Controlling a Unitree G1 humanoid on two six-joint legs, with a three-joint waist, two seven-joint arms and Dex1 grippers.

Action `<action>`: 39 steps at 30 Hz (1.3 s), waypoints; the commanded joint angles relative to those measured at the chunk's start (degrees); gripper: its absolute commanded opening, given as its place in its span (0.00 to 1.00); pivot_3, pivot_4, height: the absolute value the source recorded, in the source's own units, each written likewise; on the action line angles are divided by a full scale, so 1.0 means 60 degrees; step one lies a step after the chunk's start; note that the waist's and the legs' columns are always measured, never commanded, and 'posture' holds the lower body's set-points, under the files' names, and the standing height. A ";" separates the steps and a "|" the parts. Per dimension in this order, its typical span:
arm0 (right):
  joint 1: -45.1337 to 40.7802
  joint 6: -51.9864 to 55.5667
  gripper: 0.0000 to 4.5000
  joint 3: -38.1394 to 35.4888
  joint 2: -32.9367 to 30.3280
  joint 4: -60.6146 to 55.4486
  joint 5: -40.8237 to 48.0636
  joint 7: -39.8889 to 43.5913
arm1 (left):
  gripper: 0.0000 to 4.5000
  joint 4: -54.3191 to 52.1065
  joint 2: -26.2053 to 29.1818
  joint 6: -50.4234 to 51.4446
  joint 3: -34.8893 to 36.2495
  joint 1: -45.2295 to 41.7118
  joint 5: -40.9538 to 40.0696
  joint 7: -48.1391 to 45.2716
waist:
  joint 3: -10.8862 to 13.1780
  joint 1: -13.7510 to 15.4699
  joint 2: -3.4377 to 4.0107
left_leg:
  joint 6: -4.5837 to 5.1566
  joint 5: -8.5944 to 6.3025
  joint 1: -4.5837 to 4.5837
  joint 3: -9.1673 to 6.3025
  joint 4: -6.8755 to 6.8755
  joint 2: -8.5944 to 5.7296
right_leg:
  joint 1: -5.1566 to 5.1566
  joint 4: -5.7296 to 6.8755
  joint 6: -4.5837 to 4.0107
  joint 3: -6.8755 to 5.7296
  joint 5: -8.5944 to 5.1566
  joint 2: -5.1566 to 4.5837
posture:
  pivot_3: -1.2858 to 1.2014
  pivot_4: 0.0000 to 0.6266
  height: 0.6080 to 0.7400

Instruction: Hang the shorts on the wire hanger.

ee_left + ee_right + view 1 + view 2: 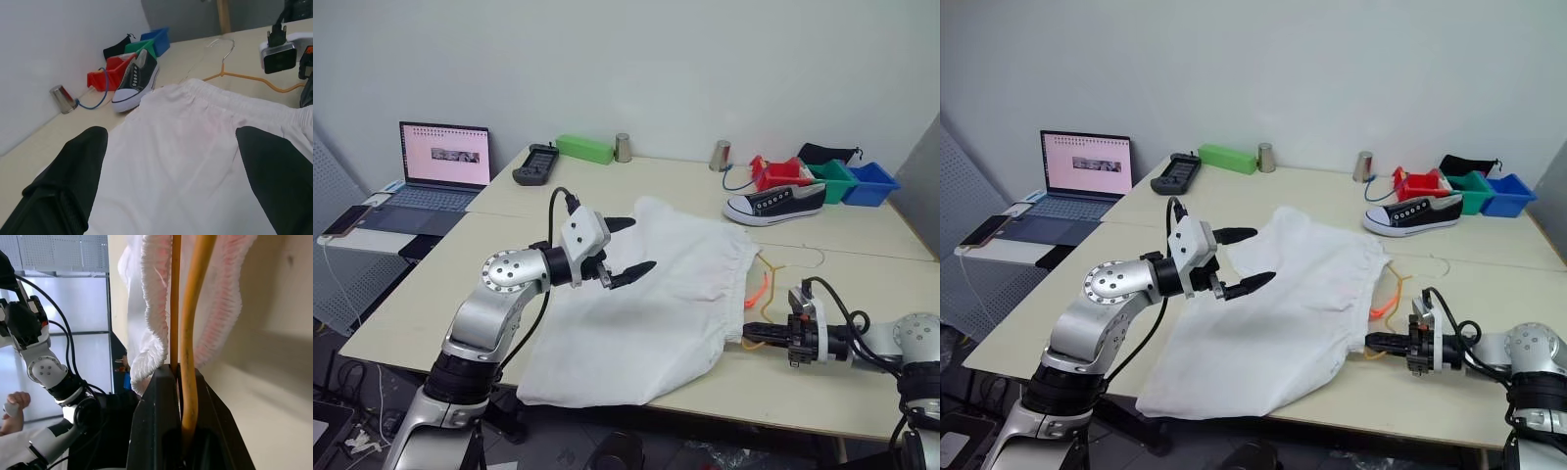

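With hanger (pixel 188 333) pinched by right gripper (pixel 754 333) at waistband, shorts (pixel 646 304) lie toward 9 o'clock; left gripper (pixel 631 247) spread above them.

Most of the hanger (pixel 773 277) lies hidden under the shorts (pixel 646 304); only its hook end and one wire shoulder show past the waistband. The laptop (pixel 438 166) screen is too small to read. The shorts' hem droops past the worktop (pixel 822 392) edge.
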 commanded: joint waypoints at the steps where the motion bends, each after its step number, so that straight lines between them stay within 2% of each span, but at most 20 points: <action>1: -0.0673 -0.1868 0.00 0.1213 -0.1214 -0.3206 -0.1312 0.0697 | 0.99 0.0122 0.0171 -0.0058 0.0178 -0.0464 -0.0126 -0.0347 | 0.0014 -0.0019 0.0048 | 0.0000 0.0000 -0.0018 -0.0003 0.0002 0.0000 | -0.0017 0.0002 0.0004 0.0001 0.0000 -0.0001 | 0.69 0.00 1.00; 5: -0.1463 -0.4560 0.00 0.3155 -0.2062 -0.4009 -0.3860 0.1441 | 0.99 0.1271 0.0695 -0.0036 0.0481 -0.1895 -0.0242 -0.1142 | 0.0020 -0.0032 0.0032 | 0.0000 0.0000 -0.0058 -0.0007 0.0007 -0.0013 | -0.0038 -0.0031 0.0012 -0.0049 -0.0002 0.0025 | 0.69 0.00 1.00; 9: -0.2277 -0.6885 0.00 0.4541 -0.1798 -0.3390 -0.6396 0.1053 | 0.99 0.3107 0.1353 -0.0683 0.0423 -0.3733 0.0022 -0.2261 | 0.0021 -0.0028 0.0028 | 0.0000 0.0000 -0.0081 -0.0014 0.0006 -0.0003 | -0.0043 -0.0044 0.0004 -0.0064 -0.0006 0.0069 | 0.69 0.00 1.00; 15: -0.3025 -0.8981 0.00 0.5605 -0.0793 -0.2566 -0.9181 -0.0041 | 0.99 0.5594 0.1785 -0.2234 -0.0204 -0.6070 0.0825 -0.4067 | 0.0036 0.0080 0.0006 | -0.0003 0.0001 -0.0139 0.0003 0.0011 -0.0015 | -0.0092 -0.0045 -0.0050 -0.0057 0.0024 0.0063 | 0.70 0.00 1.00; 19: -0.3215 -0.9318 0.00 0.5997 -0.0166 -0.2617 -1.0234 -0.0313 | 0.99 0.7635 0.1578 -0.4089 -0.0743 -0.7078 0.1860 -0.4472 | 0.0036 0.0238 0.0007 | -0.0004 0.0000 -0.0145 0.0004 0.0009 -0.0018 | -0.0099 -0.0041 -0.0053 -0.0054 0.0025 0.0060 | 0.70 0.00 1.00; 22: -0.3384 -0.9230 0.00 0.6218 0.0496 -0.2955 -1.0891 -0.0622 | 0.99 0.9606 0.1161 -0.5886 -0.1258 -0.7952 0.2926 -0.4165 | 0.0036 0.0379 0.0006 | -0.0004 0.0000 -0.0142 0.0001 0.0008 -0.0016 | -0.0104 -0.0033 -0.0061 -0.0060 0.0029 0.0066 | 0.70 0.00 1.00; 26: -0.3354 -0.9228 0.00 0.6377 0.0684 -0.3376 -1.1661 -0.0608 | 0.99 1.1244 0.0816 -0.7455 -0.1710 -0.8534 0.3953 -0.3639 | 0.0036 0.0441 0.0006 | -0.0005 0.0000 -0.0153 0.0001 0.0010 -0.0019 | -0.0117 -0.0023 -0.0061 -0.0062 0.0030 0.0065 | 0.69 0.00 1.00; 32: -0.3247 -0.8743 0.00 0.6240 0.0936 -0.4229 -1.2234 -0.0567 | 0.99 1.2386 0.0758 -0.8490 -0.2281 -0.8708 0.5165 -0.3360 | 0.0036 0.0371 0.0004 | -0.0005 -0.0001 -0.0166 0.0008 0.0010 -0.0026 | -0.0125 -0.0029 -0.0057 -0.0072 0.0033 0.0055 | 0.67 0.00 1.00; 39: -0.3400 -0.9071 0.00 0.6611 0.0743 -0.4833 -1.3469 -0.0507 | 0.99 1.2886 0.0457 -0.8730 -0.2197 -0.8863 0.5628 -0.2433 | 0.0035 0.0277 0.0004 | -0.0005 0.0000 -0.0157 0.0004 0.0012 -0.0022 | -0.0132 0.0006 -0.0059 -0.0080 0.0032 0.0059 | 0.67 0.00 1.00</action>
